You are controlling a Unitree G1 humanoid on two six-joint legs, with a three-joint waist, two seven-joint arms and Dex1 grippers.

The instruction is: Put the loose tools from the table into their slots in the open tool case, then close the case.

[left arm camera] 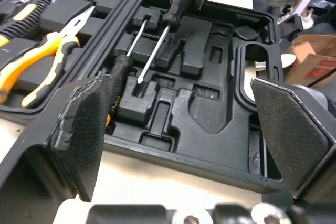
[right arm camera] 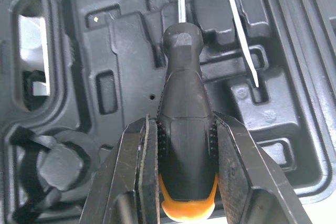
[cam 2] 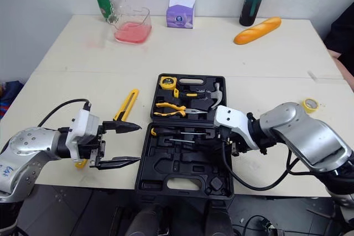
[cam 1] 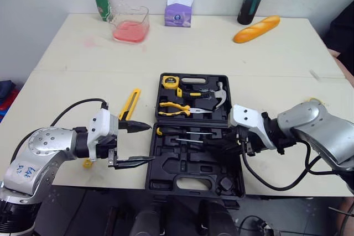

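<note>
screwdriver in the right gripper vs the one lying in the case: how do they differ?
The held screwdriver has its handle clamped in the right gripper; the seated screwdriver lies free in its slot. Held tip points to the robot's left, seated tip to its right. Held one sits nearer the robot. Both: black handles, orange ends, side by side in the front half of the tool case.

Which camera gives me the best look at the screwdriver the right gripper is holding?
Right wrist view: the screwdriver sits clamped in the jaws of the right gripper, shaft over the tool case. Left wrist view shows it side-on; eye views barely show it.
</note>
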